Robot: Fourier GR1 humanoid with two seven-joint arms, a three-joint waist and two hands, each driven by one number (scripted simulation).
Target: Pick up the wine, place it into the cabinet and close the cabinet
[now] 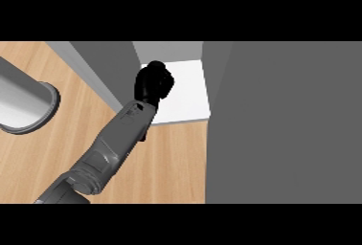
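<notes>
The left hand (153, 82) is seen inside the open cabinet (185, 91), fingers curled; whether the wine is held cannot be told. The door (283, 124) lies right.

A light wooden counter (170, 162) with fine grain fills the lower middle and the left. A grey cylindrical container (21, 103) with a rounded rim stands on the counter at its far left, cut off by the edge. Right of the counter, a broad flat dark grey panel (283, 124) rises over it and covers that whole side. The light is even and soft.
</notes>
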